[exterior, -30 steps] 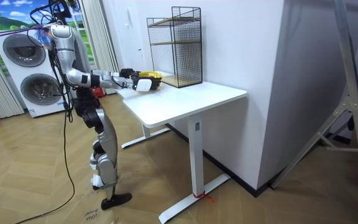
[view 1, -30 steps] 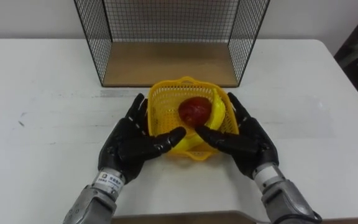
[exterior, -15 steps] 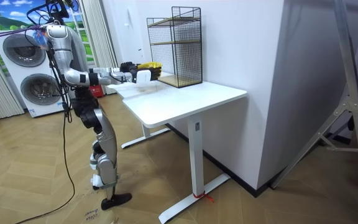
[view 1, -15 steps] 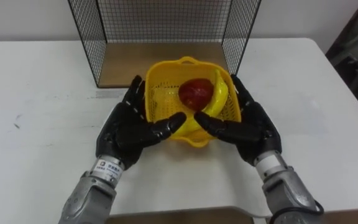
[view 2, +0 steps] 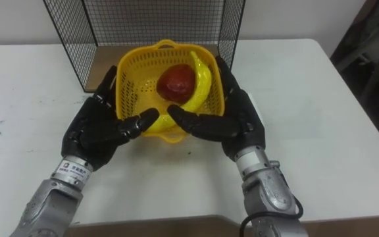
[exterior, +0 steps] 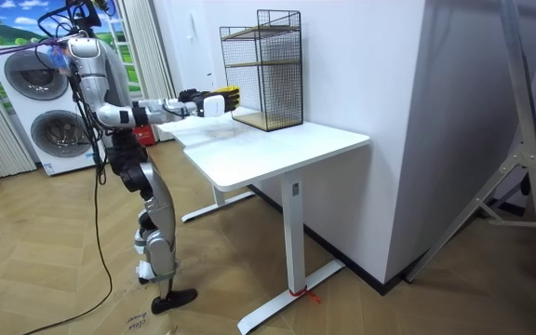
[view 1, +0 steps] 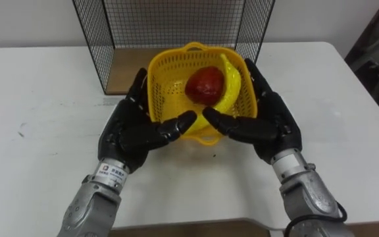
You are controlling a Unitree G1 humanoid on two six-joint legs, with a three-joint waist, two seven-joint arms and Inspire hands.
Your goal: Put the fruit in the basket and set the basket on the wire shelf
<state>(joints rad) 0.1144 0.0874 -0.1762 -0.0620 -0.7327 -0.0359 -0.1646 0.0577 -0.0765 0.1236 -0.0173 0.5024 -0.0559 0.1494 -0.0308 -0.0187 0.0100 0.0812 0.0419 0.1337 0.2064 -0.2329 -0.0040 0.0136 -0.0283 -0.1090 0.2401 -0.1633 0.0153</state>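
A yellow mesh basket (view 1: 170, 85) is held off the white table (view 1: 38, 99), right in front of the wire shelf (view 1: 176, 20). In it lie a red apple (view 1: 204, 84) and a yellow banana (view 1: 232, 82) along its right wall. My left hand (view 1: 129, 131) presses flat on the basket's left side and my right hand (view 1: 272, 125) on its right side. The fingers lie straight along the walls, and both thumbs reach in over the front rim. In the room view the basket (exterior: 223, 93) hangs over the table's far part, short of the shelf (exterior: 268, 65).
The shelf's lowest level is a wooden board (view 1: 127, 69) resting on the table, open toward me, with black mesh side walls. I stand at the table's long side. Washing machines (exterior: 49, 112) stand behind me in the room view.
Both hands have lifted the basket off the table. The fruit has stayed inside it.
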